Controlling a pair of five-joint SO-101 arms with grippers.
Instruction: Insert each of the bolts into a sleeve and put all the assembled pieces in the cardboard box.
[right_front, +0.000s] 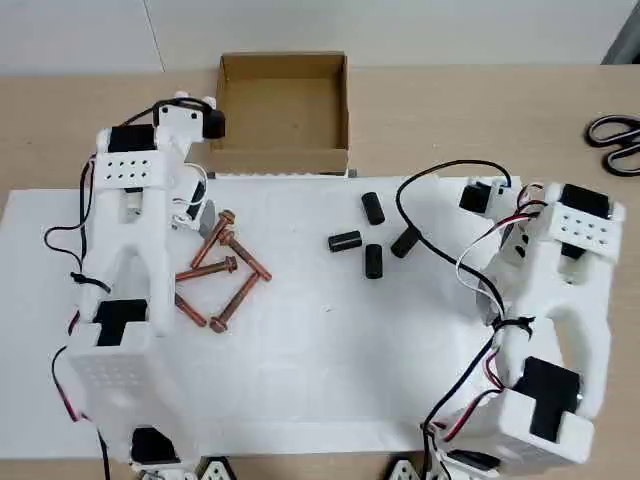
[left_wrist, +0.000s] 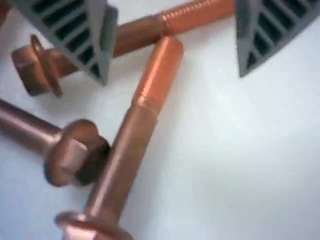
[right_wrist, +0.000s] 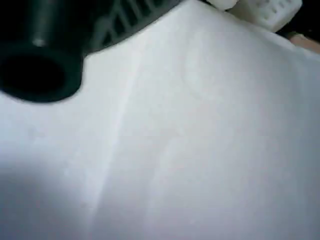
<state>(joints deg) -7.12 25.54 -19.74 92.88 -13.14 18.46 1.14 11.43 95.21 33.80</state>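
Copper bolt (left_wrist: 150, 100) sits threaded-end inside your spread-apart left claw (left_wrist: 172, 75), shank square to the closing line.

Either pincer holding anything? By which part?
Left pincer: nothing, open over the bolts. Right pincer: black sleeve right against it; grip unclear.

Light wooden table (right_front: 450, 110) under white sheet (right_front: 320, 350), pale surface (right_front: 400, 30) beyond.

I am working at what is looking like a hobby lab bench: a wooden table (right_front: 450, 110) carrying a white board (right_front: 330, 370), scissors (right_front: 615, 135) lying far right.
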